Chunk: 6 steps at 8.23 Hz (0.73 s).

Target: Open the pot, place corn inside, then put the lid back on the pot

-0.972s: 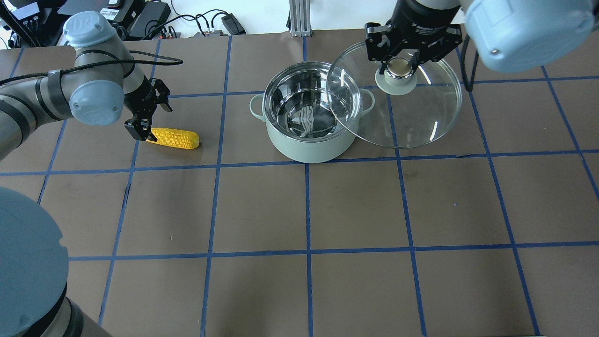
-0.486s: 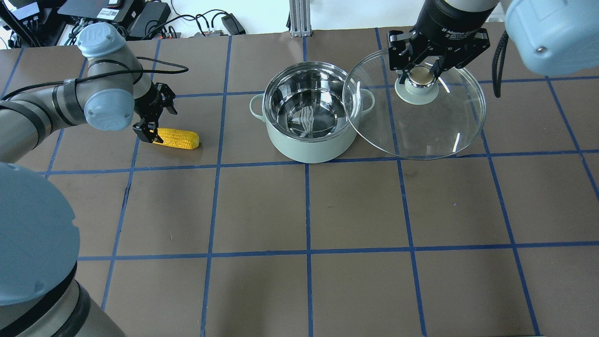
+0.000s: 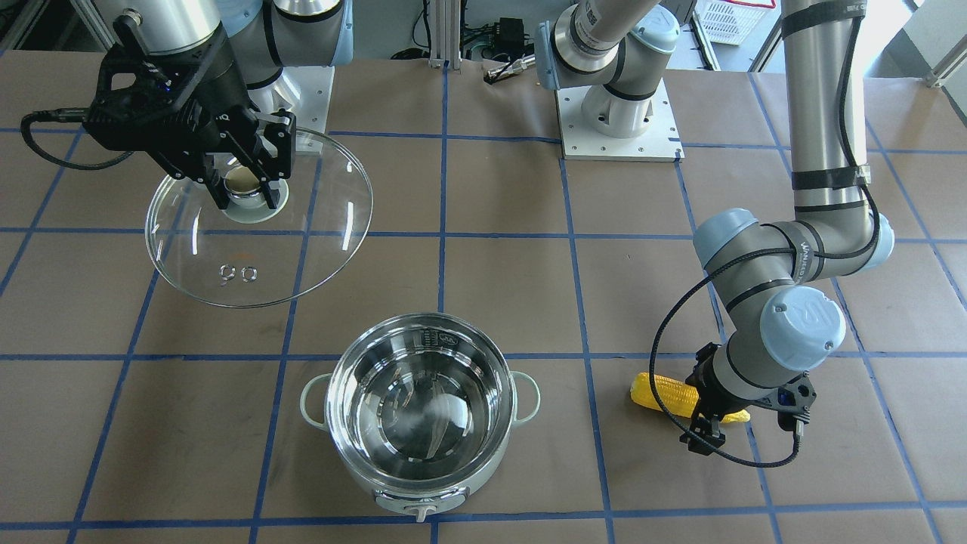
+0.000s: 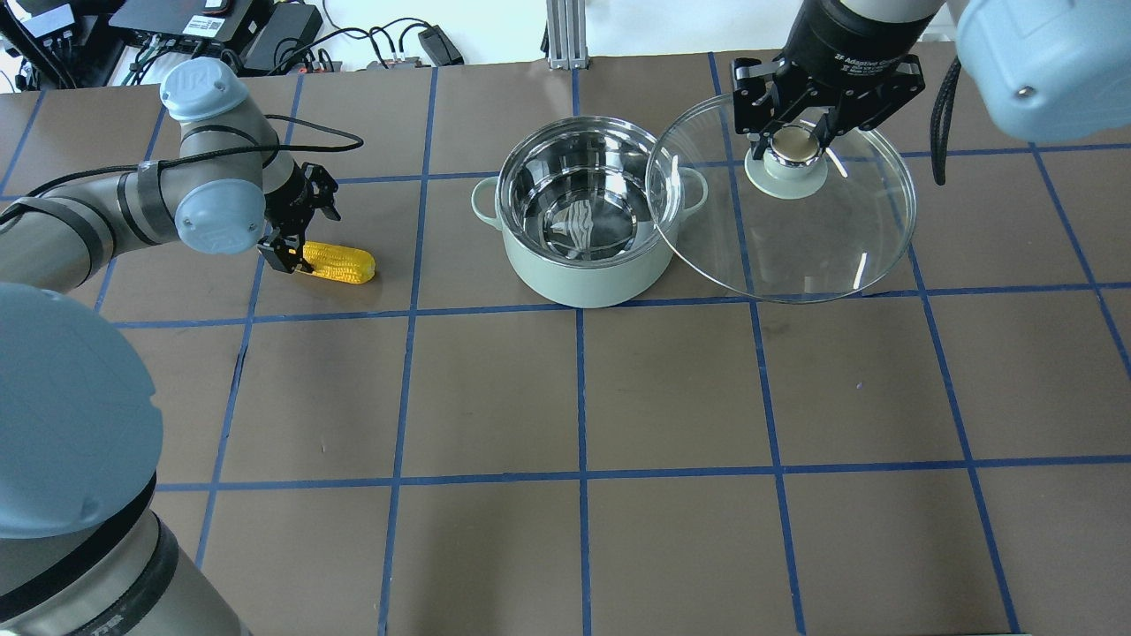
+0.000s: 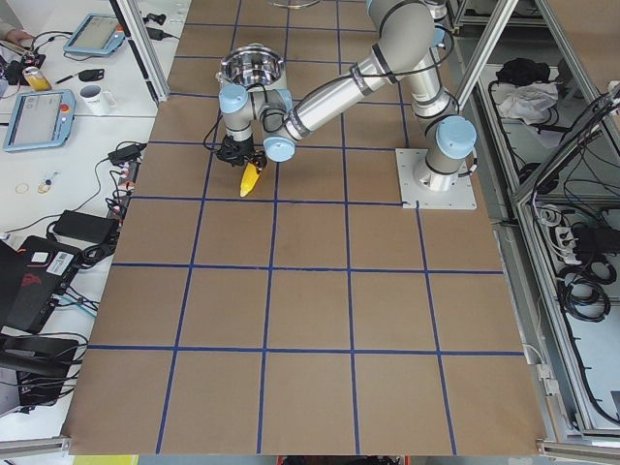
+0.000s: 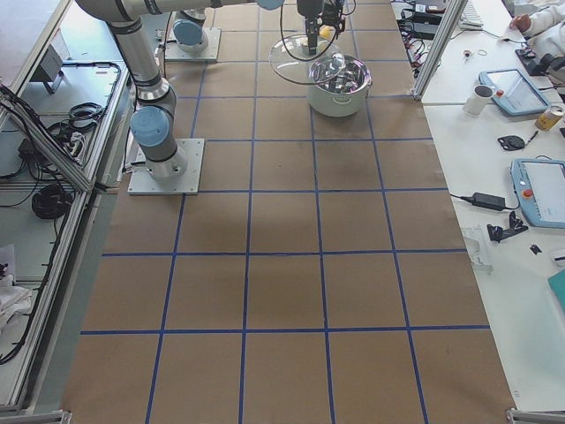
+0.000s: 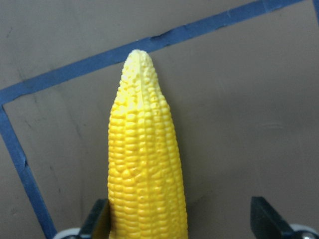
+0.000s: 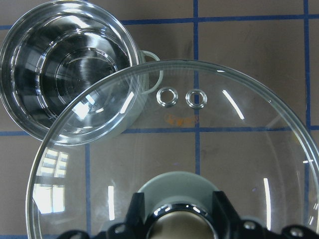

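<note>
Two left fingers [image 7: 261, 219] now flank corn [image 7: 144, 164]; lid [image 4: 795, 238] moved slightly sideways.

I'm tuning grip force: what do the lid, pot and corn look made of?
The lid: apparently clear glass, glossy; the blue table lines show through it. The pot: mirror-bright metal inside, likely steel, with a mint coating outside. The corn: probably moulded plastic, judging by its uniformly bright yellow kernels.

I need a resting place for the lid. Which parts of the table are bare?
Bare: the table squares nearer the robot than the pot, and the square between corn and pot. Crowded: the far row, where the right end effector holds the lid beside the pot and the left end effector is at the corn.
</note>
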### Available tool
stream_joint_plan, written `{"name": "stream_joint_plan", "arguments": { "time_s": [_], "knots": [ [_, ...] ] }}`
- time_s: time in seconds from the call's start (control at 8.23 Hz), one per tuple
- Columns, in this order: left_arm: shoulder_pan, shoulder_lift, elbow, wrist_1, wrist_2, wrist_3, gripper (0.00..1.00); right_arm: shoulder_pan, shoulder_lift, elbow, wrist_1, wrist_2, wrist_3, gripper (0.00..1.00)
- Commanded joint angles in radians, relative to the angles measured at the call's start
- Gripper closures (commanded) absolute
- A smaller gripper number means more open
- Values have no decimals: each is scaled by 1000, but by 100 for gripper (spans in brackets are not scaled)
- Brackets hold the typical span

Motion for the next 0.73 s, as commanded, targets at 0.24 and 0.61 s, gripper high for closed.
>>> {"name": "stream_joint_plan", "arguments": {
  "time_s": [0.24, 0.61],
  "knots": [
    [13, 1, -19, -66, -1, 6, 4, -3, 0, 0, 2, -1, -1, 78],
    [14, 41, -21, -174, -119, -5, 81, 2, -2, 0, 2, 3, -1, 78]
  ]
}}
